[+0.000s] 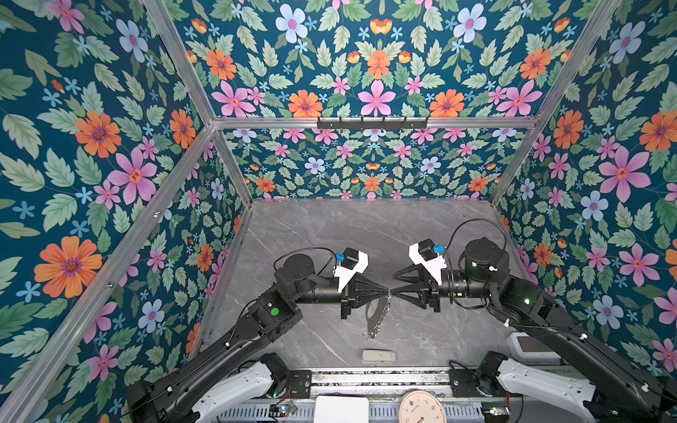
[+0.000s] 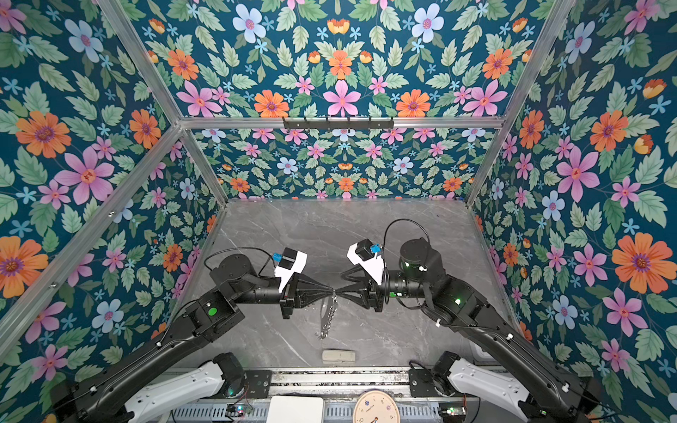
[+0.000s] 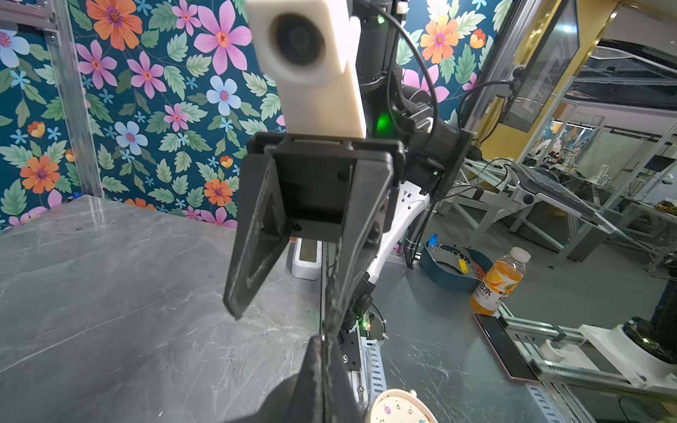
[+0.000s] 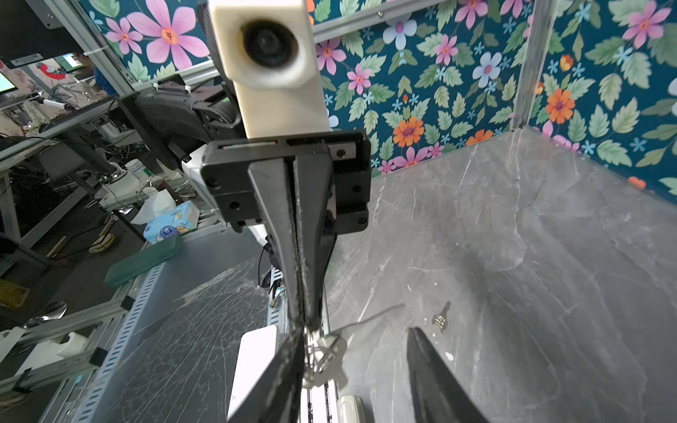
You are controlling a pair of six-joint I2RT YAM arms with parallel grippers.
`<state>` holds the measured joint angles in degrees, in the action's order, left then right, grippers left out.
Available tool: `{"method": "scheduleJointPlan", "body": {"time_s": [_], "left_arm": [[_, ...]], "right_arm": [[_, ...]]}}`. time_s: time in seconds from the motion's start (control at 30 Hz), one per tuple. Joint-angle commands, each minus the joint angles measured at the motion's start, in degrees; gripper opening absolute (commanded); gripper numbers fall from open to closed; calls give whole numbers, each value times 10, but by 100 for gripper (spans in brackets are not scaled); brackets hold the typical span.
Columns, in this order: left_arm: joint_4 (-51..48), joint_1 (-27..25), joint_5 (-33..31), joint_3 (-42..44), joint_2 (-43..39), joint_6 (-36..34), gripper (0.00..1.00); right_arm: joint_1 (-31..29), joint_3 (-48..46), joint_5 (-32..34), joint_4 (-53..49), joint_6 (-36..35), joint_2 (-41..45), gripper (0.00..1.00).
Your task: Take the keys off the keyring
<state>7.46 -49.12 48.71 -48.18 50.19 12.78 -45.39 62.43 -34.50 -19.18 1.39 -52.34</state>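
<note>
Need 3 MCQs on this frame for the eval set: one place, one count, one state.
1. Where does the beige block lie?
A. at the table's edge nearest the arm bases
B. against the back wall
C. in a gripper

2. How many keys lie loose on the table in the right wrist view?
A. none
B. one
C. three

3. The right gripper is:
A. shut on the block
B. open
C. shut on nothing

1A: both top views show it at that edge.
2B: a single one lies flat there.
3B: its fingers stand apart, while the left gripper is shut on the keyring.
</note>
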Motion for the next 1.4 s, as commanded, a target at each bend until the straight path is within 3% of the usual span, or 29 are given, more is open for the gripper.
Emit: {"method": "scheduleJointPlan", "body": {"time_s": [0.0,0.13,0.37,0.5,1.1,1.23,1.37], "left_arm": [[50,1,22,2,-4,-6,0],[59,1,47,-3,3,-7,0],[69,1,71,-13,8,-12,0],[67,1,61,-13,8,-12,0],[82,1,21,-9,-4,-5,0],[85,1,-13,-6,-8,1,0],[104,1,-67,4,-20,19,0]], "right_arm": [[-1,-24,29,70,24,27,47],[0,-70,45,123,44,73,49],[-1,-113,-8,157,66,101,46],[0,-123,-39,166,77,105,41],[0,-137,-81,192,96,70,49],[0,-139,-64,209,102,65,49],[-9,-153,9,227,96,78,49]]}}
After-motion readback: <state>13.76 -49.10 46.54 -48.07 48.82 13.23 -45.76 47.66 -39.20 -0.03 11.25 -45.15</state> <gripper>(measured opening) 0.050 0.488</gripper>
